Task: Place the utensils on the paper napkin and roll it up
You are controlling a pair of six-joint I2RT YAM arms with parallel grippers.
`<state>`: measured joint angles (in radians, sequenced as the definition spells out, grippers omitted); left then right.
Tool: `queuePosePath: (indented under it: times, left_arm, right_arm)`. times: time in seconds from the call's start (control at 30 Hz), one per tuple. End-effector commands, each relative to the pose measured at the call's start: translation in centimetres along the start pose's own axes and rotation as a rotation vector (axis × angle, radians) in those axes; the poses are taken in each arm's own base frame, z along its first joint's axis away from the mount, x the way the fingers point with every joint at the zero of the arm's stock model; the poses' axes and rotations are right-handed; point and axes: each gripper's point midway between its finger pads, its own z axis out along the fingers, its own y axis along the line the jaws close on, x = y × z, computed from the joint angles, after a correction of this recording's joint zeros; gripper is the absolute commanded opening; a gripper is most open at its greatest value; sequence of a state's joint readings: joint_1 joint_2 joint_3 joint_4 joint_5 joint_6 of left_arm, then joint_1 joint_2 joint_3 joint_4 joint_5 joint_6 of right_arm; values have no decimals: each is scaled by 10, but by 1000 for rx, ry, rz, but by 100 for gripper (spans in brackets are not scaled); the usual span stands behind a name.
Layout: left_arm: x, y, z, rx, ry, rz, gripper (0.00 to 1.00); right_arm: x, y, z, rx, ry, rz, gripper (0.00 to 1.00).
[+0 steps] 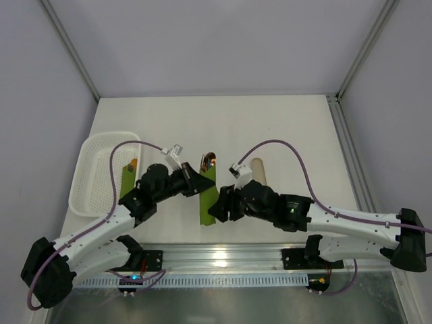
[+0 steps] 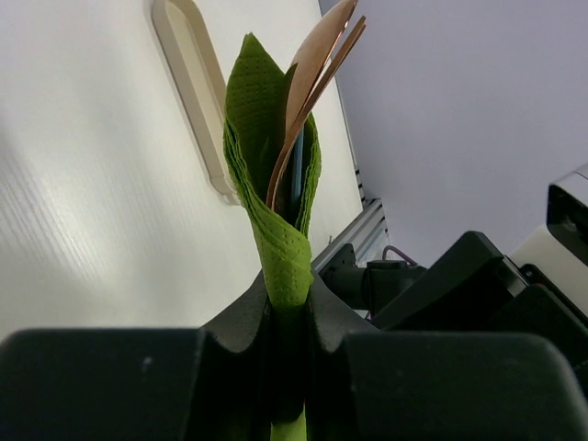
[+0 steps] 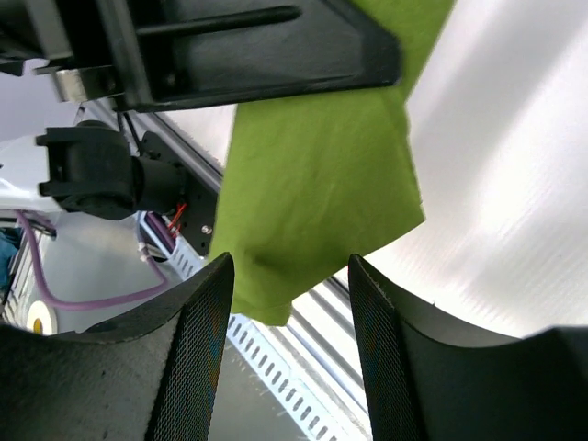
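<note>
Napkin (image 1: 207, 197), rolled into a narrow green tube around the utensils (image 1: 210, 160), sat over the middle of the worktop (image 1: 270, 128) towards its near edge, running roughly from near to far. The left pincer (image 1: 194, 181) was clamped on the tube partway along its length, coming in from the left. In the left wrist view the roll rose straight out from between the closed fingers (image 2: 248, 317) of that pincer (image 2: 287, 312), the paper (image 2: 276, 230) flaring open at its far end, where the copper tips of the utensils (image 2: 317, 64) stuck out.

The right pincer (image 1: 219, 204) was at the near end of the roll, on its right side, with its fingers apart. In its own view the loose lower corner of the napkin (image 3: 312, 175) hung down to the gap of this pincer (image 3: 289, 276), gripped by neither finger, while the left pincer (image 3: 257, 46) held the paper above.

A beige piece (image 1: 258, 169) lay to the right of the roll, and a white basket (image 1: 91, 175) stood by the left edge.
</note>
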<state>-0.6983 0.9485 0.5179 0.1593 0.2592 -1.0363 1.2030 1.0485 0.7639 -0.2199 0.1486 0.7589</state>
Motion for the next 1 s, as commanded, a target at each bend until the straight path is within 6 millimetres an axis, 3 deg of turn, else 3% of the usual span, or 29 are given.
queuePosePath:
  times: [0.0,0.27,0.53,0.97]
  left_arm:
    - [-17,-19,-6,19,-45,47,0]
    - [-21,-18,-14,-20,-61,85,0]
    - [-21,-18,-9,-16,-51,81,0]
    - [-22,-27,-13,13,-59,86,0]
  right_arm:
    - [-22,28,-13,-40,-43,-32,56]
    - [-31,30,-7,-10,-80,-62,57]
    - [-37,35,1,-6,-96,-48,58]
    - [-28,31,19,-6,-73,-5,58]
